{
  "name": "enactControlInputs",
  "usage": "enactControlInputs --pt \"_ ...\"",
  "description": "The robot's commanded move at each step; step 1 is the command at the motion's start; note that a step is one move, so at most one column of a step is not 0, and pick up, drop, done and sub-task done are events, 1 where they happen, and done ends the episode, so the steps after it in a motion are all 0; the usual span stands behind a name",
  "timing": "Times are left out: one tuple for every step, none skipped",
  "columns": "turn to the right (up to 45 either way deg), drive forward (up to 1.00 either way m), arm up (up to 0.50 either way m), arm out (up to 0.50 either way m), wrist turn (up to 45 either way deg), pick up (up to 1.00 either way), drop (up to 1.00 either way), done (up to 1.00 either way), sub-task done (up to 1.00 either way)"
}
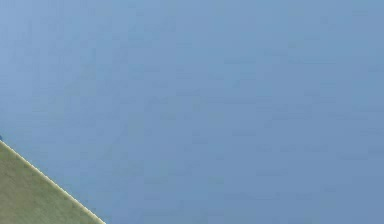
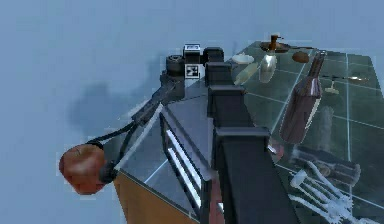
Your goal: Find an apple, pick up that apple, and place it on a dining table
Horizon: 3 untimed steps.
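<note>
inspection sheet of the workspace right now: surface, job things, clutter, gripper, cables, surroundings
surface: dark glass-topped table with orange-brown sides, reflective top
job's things: round red apple hangs past the table's edge at the arm side view's lower left, clear of every surface
clutter: tall dark brown bottle, clear drinking glass and white wire utensils, all on the table top
grippers: gripper holds the apple at its finger end
cables: nothing seen
surroundings: plain blue wall; strip of pale green floor at the forward view's lower left
</note>
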Motion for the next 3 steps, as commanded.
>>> enactControlInputs --pt "0.0 0.00 0.00 -0.32 0.0 0.00 0.00 0.00 0.00" --pt "-45.0 0.00 0.00 0.00 0.0 0.00 0.00 0.00 0.00" --pt "-45.0 0.00 0.00 0.00 0.0 0.00 0.00 0.00 0.00"
